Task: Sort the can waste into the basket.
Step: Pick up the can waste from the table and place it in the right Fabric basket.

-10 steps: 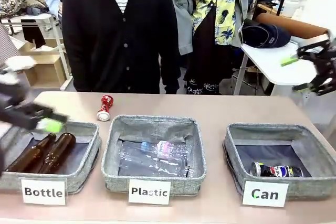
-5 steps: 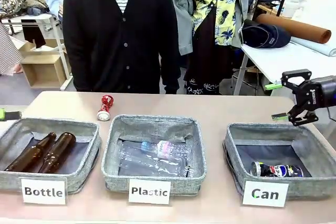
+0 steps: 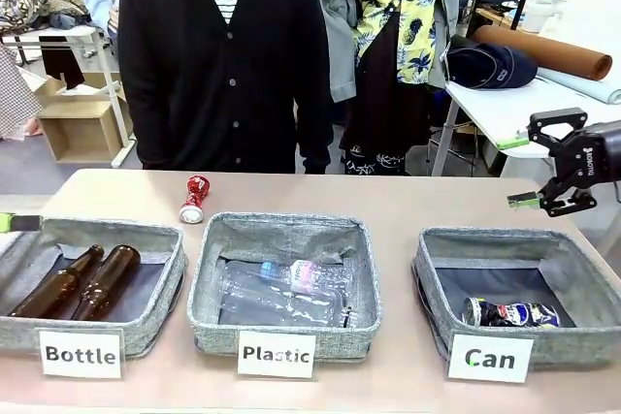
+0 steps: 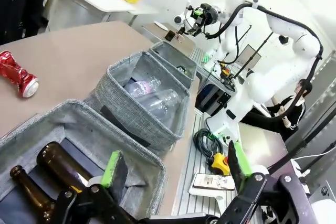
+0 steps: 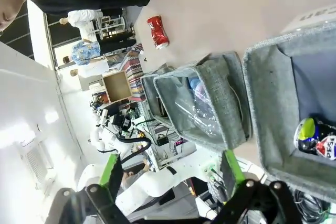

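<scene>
While jaws spread, right gripper [image 3: 515,173] hovers near basket [image 3: 485,236] rim.

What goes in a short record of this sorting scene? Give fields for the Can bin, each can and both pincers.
Can bin: right end of the row of three
Blue can: lying in the Can bin
Red can: lying on the table, in no bin
Left pincer: open, empty
Right pincer: open, empty, raised near the Can bin's far right corner
Left to sort: Red can

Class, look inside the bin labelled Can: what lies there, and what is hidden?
One crushed dark can lies in the Can bin. Its front wall hides the floor just behind it.
</scene>
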`<move>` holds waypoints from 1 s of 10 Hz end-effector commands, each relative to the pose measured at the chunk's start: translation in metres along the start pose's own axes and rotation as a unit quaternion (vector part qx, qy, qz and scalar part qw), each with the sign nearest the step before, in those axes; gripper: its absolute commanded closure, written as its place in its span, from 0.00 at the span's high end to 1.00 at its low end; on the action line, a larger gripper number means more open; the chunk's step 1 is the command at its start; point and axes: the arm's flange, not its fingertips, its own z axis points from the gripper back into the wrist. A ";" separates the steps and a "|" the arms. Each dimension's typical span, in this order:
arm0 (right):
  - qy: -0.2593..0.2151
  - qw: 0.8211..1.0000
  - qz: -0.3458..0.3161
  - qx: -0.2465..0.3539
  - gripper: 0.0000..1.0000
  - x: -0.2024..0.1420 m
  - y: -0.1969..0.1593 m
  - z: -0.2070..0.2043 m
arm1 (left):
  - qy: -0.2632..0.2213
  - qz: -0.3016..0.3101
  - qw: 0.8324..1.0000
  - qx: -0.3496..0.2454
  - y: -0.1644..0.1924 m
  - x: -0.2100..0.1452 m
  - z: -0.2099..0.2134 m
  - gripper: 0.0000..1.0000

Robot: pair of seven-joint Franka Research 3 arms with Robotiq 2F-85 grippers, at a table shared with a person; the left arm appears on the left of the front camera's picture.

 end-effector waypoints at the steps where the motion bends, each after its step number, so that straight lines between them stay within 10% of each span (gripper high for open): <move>1: 0.000 1.000 -0.001 0.007 1.00 0.000 0.000 -0.002 | 0.003 0.008 1.000 0.005 -0.004 -0.001 0.000 1.00; 4: 0.000 1.000 -0.001 0.007 1.00 0.000 0.000 -0.002 | 0.000 0.000 1.000 0.000 0.000 0.000 0.000 1.00; 6: 0.000 1.000 -0.001 0.007 1.00 0.000 0.000 -0.002 | 0.091 0.001 0.993 0.080 0.018 0.084 -0.044 1.00; 10: 0.000 1.000 -0.001 0.007 1.00 0.000 0.000 -0.002 | 0.231 0.166 0.918 0.277 0.072 0.201 -0.160 1.00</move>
